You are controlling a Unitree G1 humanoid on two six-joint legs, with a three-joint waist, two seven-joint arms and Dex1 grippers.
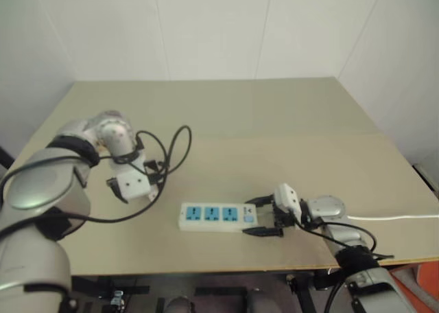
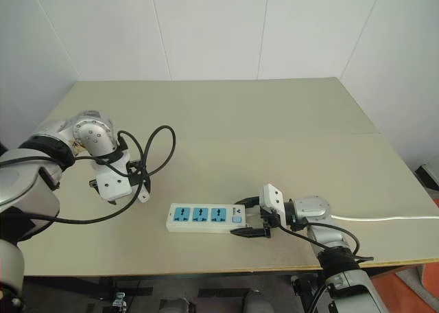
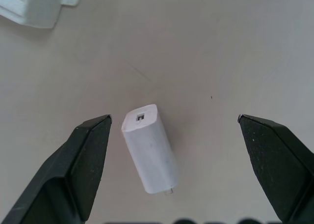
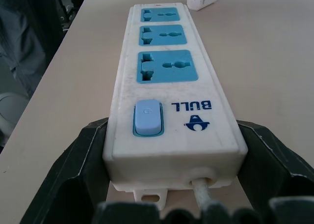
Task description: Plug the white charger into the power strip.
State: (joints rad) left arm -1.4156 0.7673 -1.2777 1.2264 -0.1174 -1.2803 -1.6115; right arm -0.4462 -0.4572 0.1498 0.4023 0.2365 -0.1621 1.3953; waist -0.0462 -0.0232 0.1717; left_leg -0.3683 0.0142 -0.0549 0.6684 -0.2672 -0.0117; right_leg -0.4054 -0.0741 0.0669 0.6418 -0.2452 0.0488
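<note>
Two end effectors engaged: left end effector (image 3: 174, 130) spread wide, empty, straddling the charger (image 3: 149, 148) lying flat on the surface (image 1: 274, 121); right end effector (image 4: 171, 150) clamping the power strip (image 4: 164, 81) at its switch end. Probably light, rigid, slick; best pinched across its long flat sides.

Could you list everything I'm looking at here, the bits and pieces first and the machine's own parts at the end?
table: one, beige, against white walls.
power strip: one, white with three blue sockets and a blue switch, lying flat near the table's front edge.
cord: one, white, running from the strip's switch end off to the right.
white charger: one, lying on its side on the table.
left gripper: one, black fingers, open astride the charger, not touching.
right gripper: one, black fingers flanking the strip's switch end.
</note>
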